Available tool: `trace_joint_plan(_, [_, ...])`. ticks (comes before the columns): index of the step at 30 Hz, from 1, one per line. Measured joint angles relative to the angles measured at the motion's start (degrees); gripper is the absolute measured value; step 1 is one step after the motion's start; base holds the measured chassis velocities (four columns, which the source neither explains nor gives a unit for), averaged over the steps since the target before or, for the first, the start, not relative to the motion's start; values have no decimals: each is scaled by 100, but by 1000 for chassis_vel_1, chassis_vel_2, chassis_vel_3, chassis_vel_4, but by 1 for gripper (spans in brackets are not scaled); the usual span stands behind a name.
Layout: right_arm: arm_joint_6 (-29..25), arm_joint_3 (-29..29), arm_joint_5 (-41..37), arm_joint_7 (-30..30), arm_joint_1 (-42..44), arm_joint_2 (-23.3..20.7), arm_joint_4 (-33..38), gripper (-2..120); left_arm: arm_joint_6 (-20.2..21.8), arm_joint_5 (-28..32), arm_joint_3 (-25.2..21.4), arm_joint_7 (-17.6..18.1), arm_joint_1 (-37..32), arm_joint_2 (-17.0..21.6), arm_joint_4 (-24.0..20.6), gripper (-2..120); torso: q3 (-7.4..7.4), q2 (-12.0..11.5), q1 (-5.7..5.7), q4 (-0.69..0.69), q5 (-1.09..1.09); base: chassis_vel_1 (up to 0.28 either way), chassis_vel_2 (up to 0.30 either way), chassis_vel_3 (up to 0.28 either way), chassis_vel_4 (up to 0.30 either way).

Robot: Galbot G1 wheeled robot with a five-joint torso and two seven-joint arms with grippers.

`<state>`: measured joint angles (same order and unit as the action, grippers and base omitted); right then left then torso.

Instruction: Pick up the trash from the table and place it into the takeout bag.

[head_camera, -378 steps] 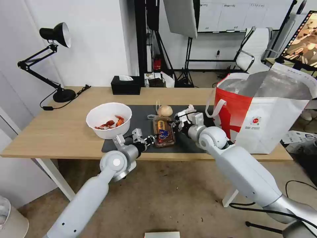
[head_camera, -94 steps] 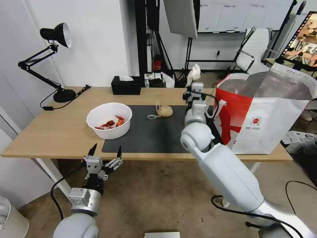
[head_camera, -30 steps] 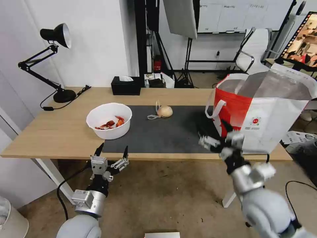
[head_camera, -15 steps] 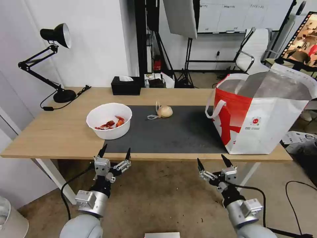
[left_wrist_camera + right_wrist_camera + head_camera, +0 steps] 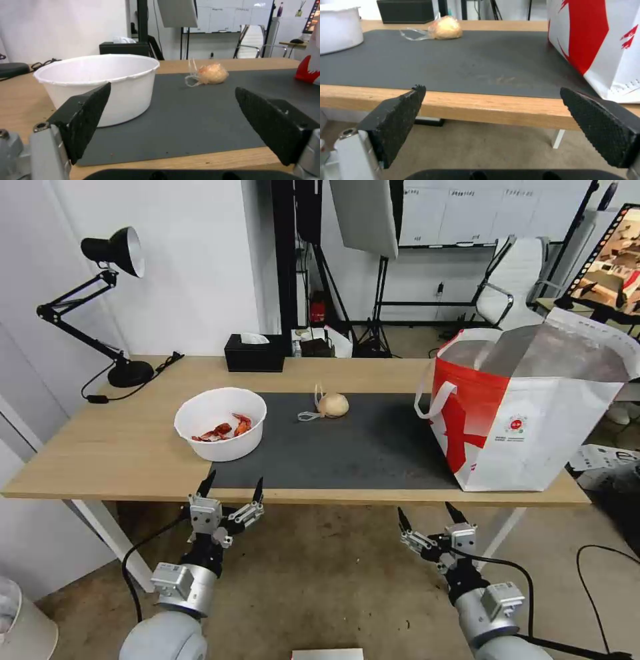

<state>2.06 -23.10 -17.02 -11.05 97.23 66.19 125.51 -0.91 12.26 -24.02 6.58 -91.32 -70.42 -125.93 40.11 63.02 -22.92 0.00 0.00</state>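
Two grippers are held at the near edge of the table, higher than its top, jaws apart, nothing between them.

Left to right:

- Desk lamp: black, base at the far left corner of the table, cord trailing beside it.
- Left gripper: at the near edge, just in front of the near left corner of the mat. Fingers point forward, spread wide. Its wrist view looks across the table top at the bowl and the lump.
- Bowl: white, round, upright, straddling the left edge of the mat, partly on bare wood. Red shells lie on its bottom.
- Tissue box: black, at the far edge of the table, behind the mat.
- Mat: dark grey, rectangular, running from the bowl to the bag, its near side close to the table's near edge.
- Lump: beige, bun-sized, in clear wrap with a loose tail, on the mat near its far edge, well apart from bowl and bag.
- Right gripper: at the near edge, in front of the near right part of the mat. Fingers point forward, spread wide.
- Bag: large, white with a red panel, silver lining, mouth open, upright at the right end of the table, covering the mat's right edge. One white loop handle hangs over the red side.
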Motion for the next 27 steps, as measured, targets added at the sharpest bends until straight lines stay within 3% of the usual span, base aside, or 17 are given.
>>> trace_joint_plan(27, [-277,160,-69,-1,-404,-162,-74,100,17,-13,-16,1,-73,0,-114,100,0,0,0,-2,0,0,0,0,0])
